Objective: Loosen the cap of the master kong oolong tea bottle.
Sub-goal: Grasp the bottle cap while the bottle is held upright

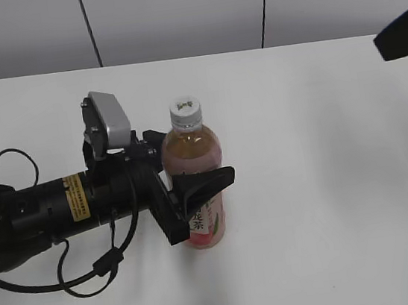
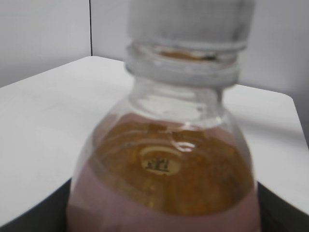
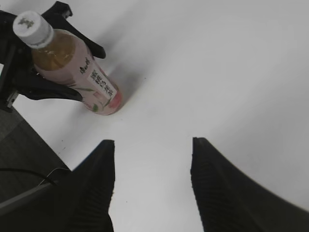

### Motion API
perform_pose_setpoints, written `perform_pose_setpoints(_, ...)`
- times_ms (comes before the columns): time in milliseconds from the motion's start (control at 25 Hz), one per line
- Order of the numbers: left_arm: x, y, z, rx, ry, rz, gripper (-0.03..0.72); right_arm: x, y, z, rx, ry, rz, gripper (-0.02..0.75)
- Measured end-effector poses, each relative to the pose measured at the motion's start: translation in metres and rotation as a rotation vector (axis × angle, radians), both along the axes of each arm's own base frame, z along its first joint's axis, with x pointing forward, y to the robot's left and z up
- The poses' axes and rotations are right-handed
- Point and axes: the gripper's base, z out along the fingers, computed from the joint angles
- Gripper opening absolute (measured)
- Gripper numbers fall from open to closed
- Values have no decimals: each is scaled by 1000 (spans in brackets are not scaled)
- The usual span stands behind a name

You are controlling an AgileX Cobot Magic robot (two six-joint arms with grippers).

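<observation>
The left gripper point(image 1: 192, 176) clamped the bottle point(image 1: 195, 176) upright on the table point(image 1: 328, 181), while the right gripper point(image 3: 152, 183), open and empty, was far from the untouched cap point(image 1: 184, 110).

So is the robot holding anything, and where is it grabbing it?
Yes. The left end effector grips the tea bottle around its middle, below the white cap. The right end effector holds nothing; its jaws are apart in the air.

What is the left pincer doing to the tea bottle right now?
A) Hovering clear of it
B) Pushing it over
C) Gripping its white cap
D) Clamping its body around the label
D: the left pincer closes around the upright tea bottle at mid-body; the white cap stands untouched.
</observation>
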Motion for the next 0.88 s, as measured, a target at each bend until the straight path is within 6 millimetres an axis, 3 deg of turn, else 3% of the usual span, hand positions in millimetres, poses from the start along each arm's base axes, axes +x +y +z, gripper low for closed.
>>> perform_pose_setpoints(240,-2,-1,0,6,-15,-29,454,21,48,3,-90,9,170,388)
perform_pose_setpoints(520,-3,-1,0,7,-19,-43,454,36,104,11,-125,74,247,388)
perform_pose_setpoints(720,-3,-1,0,7,-19,-44,454,53,138,5,-160,223,203,388)
perform_pose_setpoints(880,-3,-1,0,7,-19,-45,454,69,163,5,-186,239,180,405)
